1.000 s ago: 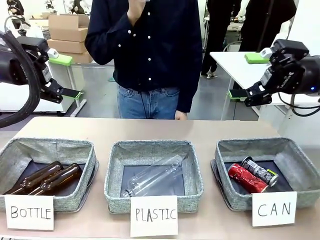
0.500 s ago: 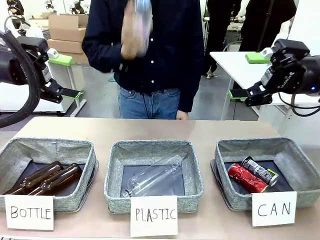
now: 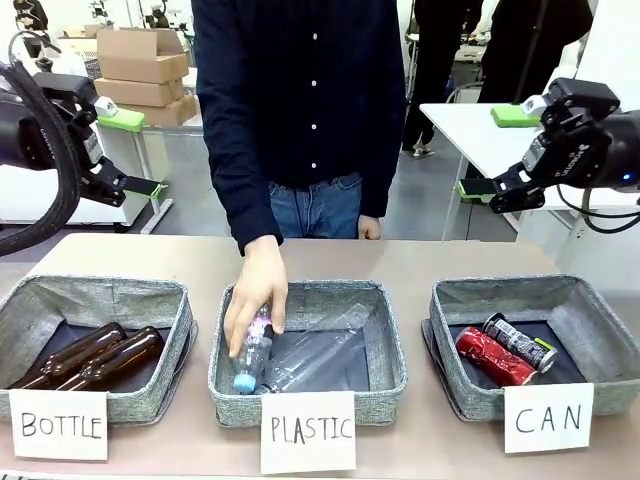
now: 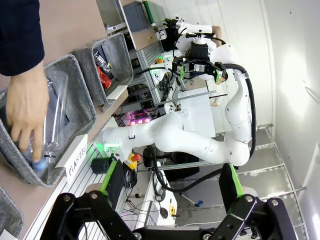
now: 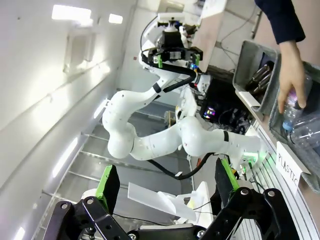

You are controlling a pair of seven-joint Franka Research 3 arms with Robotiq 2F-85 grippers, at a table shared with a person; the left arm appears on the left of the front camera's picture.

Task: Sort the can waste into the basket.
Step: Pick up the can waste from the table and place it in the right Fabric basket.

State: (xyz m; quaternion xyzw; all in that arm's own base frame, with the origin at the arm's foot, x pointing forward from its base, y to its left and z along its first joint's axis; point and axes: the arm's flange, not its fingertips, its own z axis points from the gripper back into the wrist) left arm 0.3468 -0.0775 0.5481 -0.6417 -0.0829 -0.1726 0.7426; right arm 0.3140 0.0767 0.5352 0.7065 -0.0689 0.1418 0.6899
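Signs: three white paper signs are standing at the near table edge, reading BOTTLE, PLASTIC and CAN [image 3: 547, 418]
Basket: the grey basket [image 3: 590, 330] behind the CAN sign is sitting at the robot's right end of the row
Cans: the red can [image 3: 493, 355] and the black can [image 3: 521, 341] are lying side by side, touching, on the dark bottom of that basket
Middle basket: the plastic basket [image 3: 385, 345] is holding a clear bottle [image 3: 320, 352] lying on its side
Person's hand: the hand [image 3: 254, 300] is reaching down into the plastic basket, fingers wrapped round a small bottle with a blue cap [image 3: 250, 358]
Left basket: two brown bottles [image 3: 95, 358] are lying in the bottle basket [image 3: 170, 320]
Left gripper: the left gripper [image 3: 125, 185] is hanging raised beyond the table's far left corner, well apart from the cans, jaws spread wide and holding nothing
Right gripper: the right gripper [image 3: 490, 190] is hanging raised above and behind the CAN basket, well clear of the cans, jaws spread wide and empty
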